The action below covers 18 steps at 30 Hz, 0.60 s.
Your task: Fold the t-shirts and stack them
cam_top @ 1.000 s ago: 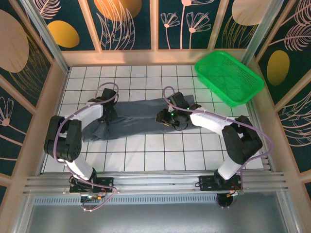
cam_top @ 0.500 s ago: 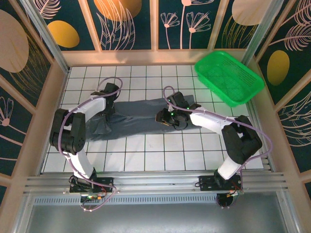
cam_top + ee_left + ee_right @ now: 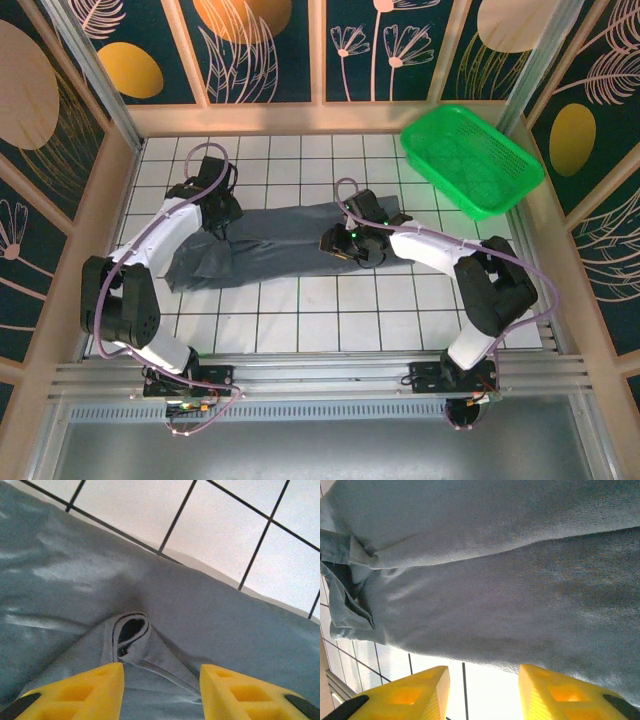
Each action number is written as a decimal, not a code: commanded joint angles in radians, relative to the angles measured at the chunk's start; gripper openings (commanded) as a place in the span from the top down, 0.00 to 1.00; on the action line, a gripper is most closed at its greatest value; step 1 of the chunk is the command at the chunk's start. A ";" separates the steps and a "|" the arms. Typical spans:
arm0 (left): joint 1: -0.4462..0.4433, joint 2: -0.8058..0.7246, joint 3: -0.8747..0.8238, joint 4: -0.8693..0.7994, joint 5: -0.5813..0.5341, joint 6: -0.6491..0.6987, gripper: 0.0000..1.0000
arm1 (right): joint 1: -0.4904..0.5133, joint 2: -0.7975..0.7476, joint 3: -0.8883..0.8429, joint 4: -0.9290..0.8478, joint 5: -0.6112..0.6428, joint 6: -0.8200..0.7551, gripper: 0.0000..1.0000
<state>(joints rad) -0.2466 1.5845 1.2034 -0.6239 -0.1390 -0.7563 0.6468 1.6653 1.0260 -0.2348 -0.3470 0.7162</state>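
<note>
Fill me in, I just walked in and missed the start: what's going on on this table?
Two robot arms are folding a dark grey t-shirt, which lies as a long, narrow band across the white tiled table. The left gripper hovers above the shirt's left end, its fingers open on either side of a small bunched fold. The right gripper is at the right end, fingers open above the cloth's edge. A green basket stands at the far right corner.
</note>
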 commanded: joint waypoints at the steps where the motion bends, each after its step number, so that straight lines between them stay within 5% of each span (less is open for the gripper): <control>1: 0.026 -0.008 -0.049 -0.024 0.022 -0.072 0.63 | -0.007 0.008 0.031 0.008 -0.014 0.001 0.59; 6: 0.102 -0.080 -0.177 0.053 0.106 -0.110 0.67 | -0.007 -0.008 0.005 0.017 -0.012 0.007 0.59; 18: 0.062 -0.084 -0.244 0.280 0.340 -0.314 0.65 | -0.005 0.001 0.004 0.025 -0.020 0.004 0.59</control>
<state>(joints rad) -0.1593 1.5169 0.9966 -0.4301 0.1215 -0.9756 0.6468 1.6661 1.0256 -0.2264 -0.3500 0.7166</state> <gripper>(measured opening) 0.343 0.413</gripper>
